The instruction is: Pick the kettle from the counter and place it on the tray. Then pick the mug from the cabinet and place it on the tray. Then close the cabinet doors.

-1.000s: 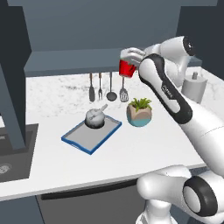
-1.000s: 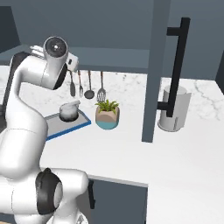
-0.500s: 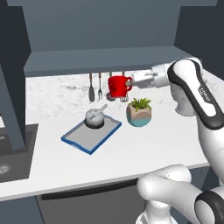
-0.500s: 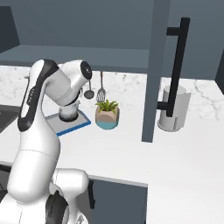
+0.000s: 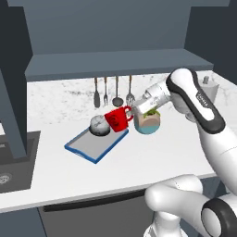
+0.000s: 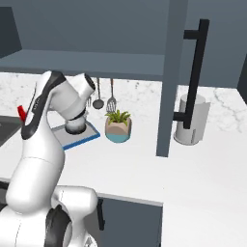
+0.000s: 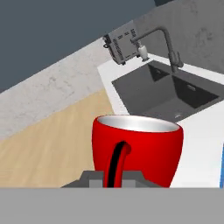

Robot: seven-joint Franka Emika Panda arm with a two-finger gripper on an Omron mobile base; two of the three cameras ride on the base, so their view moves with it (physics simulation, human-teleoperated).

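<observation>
The red mug (image 5: 117, 120) hangs tilted just above the right end of the blue-rimmed tray (image 5: 91, 147), close beside the grey kettle (image 5: 98, 126) that sits on the tray. My gripper (image 5: 132, 112) is shut on the mug at its handle side. In the hand view the mug (image 7: 144, 146) is close up with its handle (image 7: 116, 164) running down between the fingertips. From the right base view my arm hides only the top of the kettle (image 6: 75, 128); a red sliver of the mug (image 6: 21, 112) and a tray corner (image 6: 82, 140) show. The cabinet (image 5: 115, 64) stands open above the counter (image 5: 152, 157).
A teal-and-tan plant pot (image 5: 149, 121) stands right of the tray, under my forearm. Utensils (image 5: 113, 91) hang on the back wall. The dark sink (image 5: 16, 157) lies left, a grey cylinder (image 6: 192, 120) right. Open cabinet doors (image 6: 170, 72) jut out over the counter on both sides.
My arm has swung the mug down and leftward from near the cabinet shelf, past the plant pot, to just above the tray beside the kettle. The grip stays shut.
</observation>
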